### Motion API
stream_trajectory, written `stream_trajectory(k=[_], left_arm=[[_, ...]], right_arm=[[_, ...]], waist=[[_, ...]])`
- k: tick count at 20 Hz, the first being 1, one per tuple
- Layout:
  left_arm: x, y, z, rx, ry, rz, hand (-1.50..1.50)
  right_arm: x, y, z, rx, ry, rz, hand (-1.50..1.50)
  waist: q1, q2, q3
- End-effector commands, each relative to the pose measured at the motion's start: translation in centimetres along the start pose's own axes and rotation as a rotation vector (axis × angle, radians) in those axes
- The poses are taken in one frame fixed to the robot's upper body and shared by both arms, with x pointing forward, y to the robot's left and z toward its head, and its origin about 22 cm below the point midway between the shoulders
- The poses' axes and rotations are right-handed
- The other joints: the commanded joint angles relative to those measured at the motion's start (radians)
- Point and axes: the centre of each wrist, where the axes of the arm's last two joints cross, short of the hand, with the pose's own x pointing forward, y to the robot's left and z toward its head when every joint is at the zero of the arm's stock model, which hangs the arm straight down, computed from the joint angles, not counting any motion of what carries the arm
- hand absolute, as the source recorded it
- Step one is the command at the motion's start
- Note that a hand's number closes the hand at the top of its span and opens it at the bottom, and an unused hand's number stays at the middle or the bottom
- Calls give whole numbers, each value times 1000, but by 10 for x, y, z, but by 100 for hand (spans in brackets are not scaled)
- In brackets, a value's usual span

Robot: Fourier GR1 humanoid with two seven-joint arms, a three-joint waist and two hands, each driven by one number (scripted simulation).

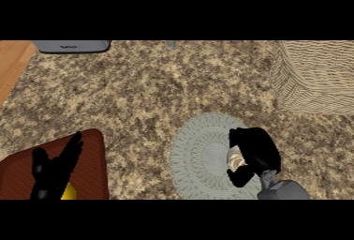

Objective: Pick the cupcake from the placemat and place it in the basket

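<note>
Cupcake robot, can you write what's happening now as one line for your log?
right hand: fingers curled round cupcake | cupcake: on placemat | basket: top right, apart | left hand: open, over red tray

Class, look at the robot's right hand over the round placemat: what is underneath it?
Under the right hand, a pale sliver of the cupcake shows between curled fingers and thumb, on the grey placemat. The hand covers the rest of the cupcake and part of the placemat.

Speckled brown granite counter (138, 89), wooden strip (12, 65) at its left edge, grey appliance (71, 46) at top.
</note>
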Motion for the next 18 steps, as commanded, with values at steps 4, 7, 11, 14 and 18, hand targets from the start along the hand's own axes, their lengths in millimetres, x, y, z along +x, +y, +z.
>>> stream_trajectory(k=[4,7,11,14,18], left_arm=[[-14,-4,2,11,91,19,0],[-23,-2,9,8,111,11,0],[-22,-2,-3,4,101,12,0],[-13,-5,-2,-2,94,-4,0],[-23,-9,2,-10,77,-14,0]], right_arm=[[9,-53,21,-327,-18,-607,150],[7,-97,44,-504,-66,-726,150],[-9,-138,75,-618,-26,-773,150],[-14,-178,83,-669,45,-787,150],[-31,-229,97,-744,145,-766,150]], waist=[[-16,3,-2],[-11,-3,-7],[-9,5,-9],[7,6,-9],[11,5,-10]])
